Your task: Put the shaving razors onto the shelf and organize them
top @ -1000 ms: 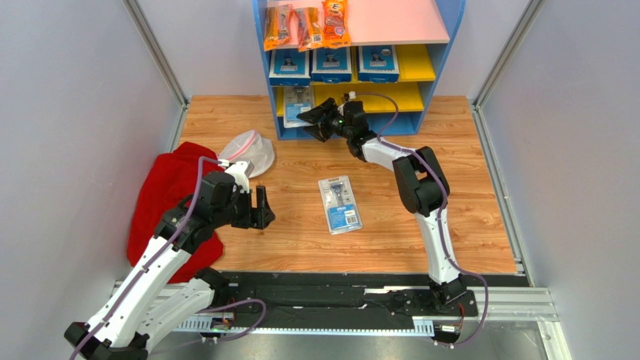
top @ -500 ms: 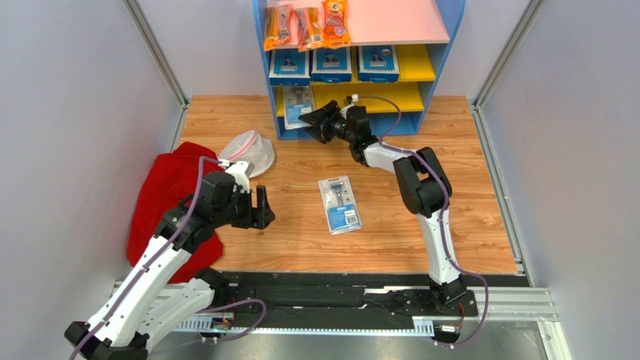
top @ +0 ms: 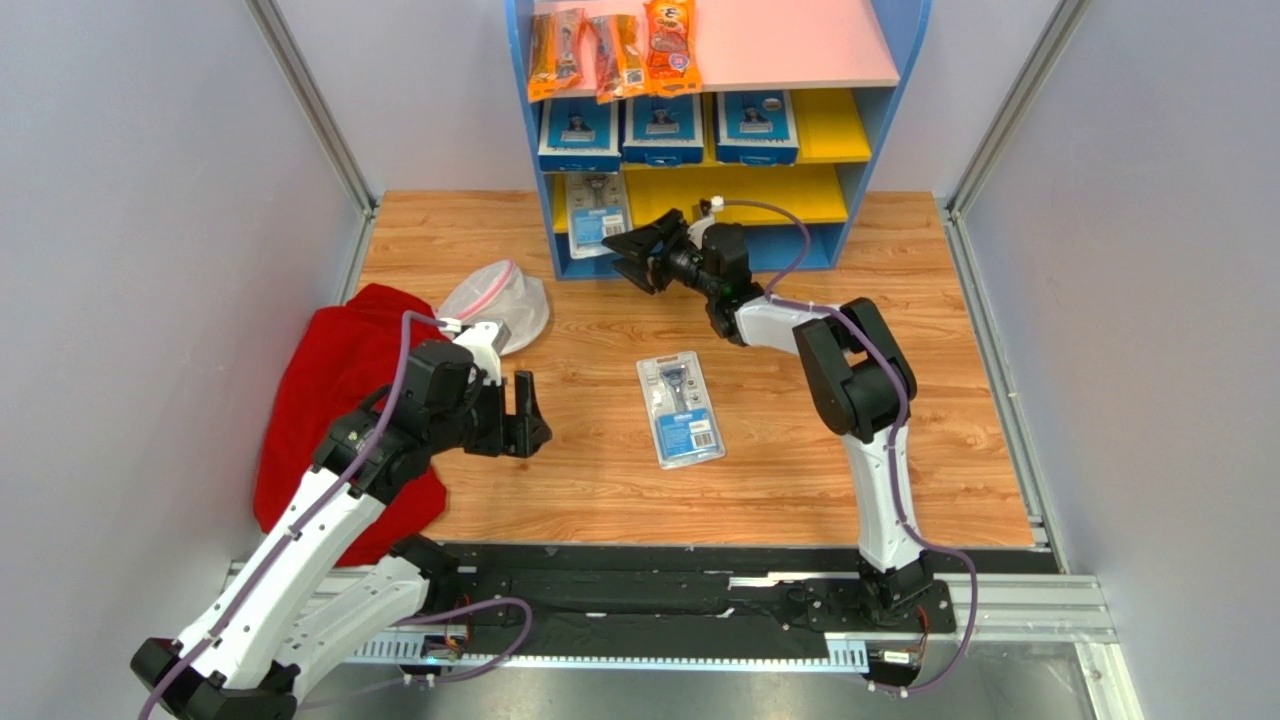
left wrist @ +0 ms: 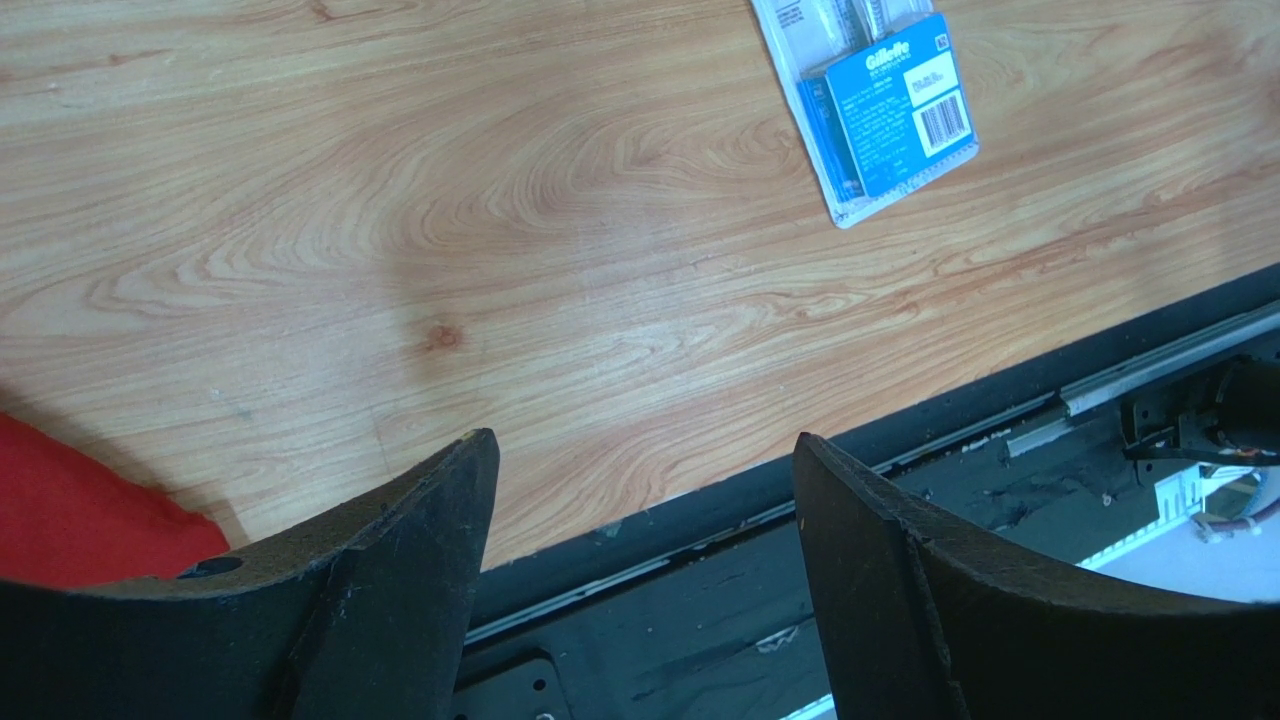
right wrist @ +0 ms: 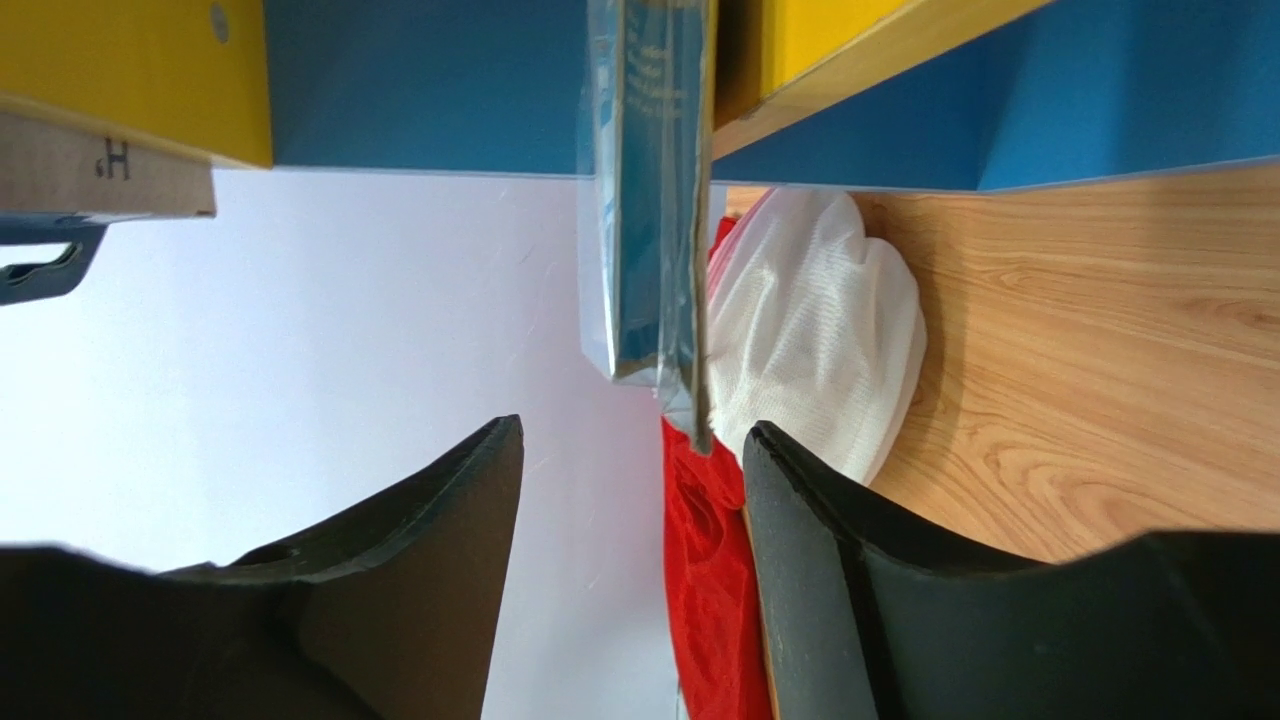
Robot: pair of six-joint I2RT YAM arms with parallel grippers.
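Two grippers: both spread, neither holding anything.
left gripper (top: 519, 414): well short of the shelf (top: 887, 128), off its left front, well above the table (top: 932, 450); fingers (left wrist: 406, 570) wide apart, only bare wood between them.
cloth (top: 338, 383): red, crumpled, left of the left gripper, well apart from the shelf.
loose pack (top: 679, 408): razor pack lying flat on the table, well in front of the shelf, roughly level with its middle; nothing touches it.
mesh bag (top: 504, 300): white, near the shelf's left front corner, resting against the cloth's far edge.
right gripper (top: 624, 248): just in front of the shelf's lower left bay; fingers (right wrist: 842, 600) apart, aimed at the pale pack (top: 597, 203).
pale pack: stands at the left end of the lower yellow board; seen edge-on in the right wrist view, in line with the gap between the fingers; contact with a tip cannot be told.
blue packs (top: 663, 126): three upright in a row on the upper yellow board, left end to middle.
orange packets (top: 609, 53): three on the pink top board, left end.
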